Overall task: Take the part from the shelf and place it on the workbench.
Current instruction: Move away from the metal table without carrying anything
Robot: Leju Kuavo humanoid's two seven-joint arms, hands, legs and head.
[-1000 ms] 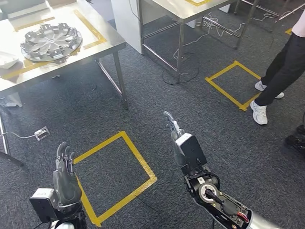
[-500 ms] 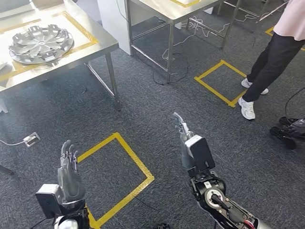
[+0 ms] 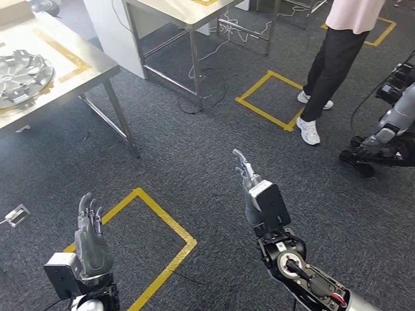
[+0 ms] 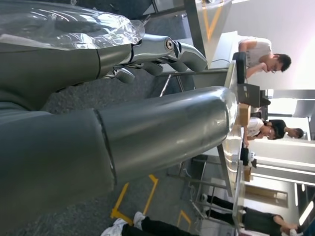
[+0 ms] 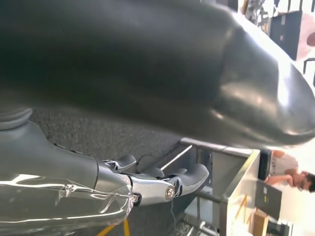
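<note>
Cam turned right, bench slid left | L hand (image 3: 89, 241) & R hand (image 3: 252, 188) up, fingers apart, hold nothing | part (image 3: 22, 72) on bench (image 3: 95, 61), far left, L hand nearer

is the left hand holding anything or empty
Empty. In the head view the left hand is raised over the carpet with its fingers pointing up, slightly apart and nothing between them. The wheel cover lies on the table.
</note>
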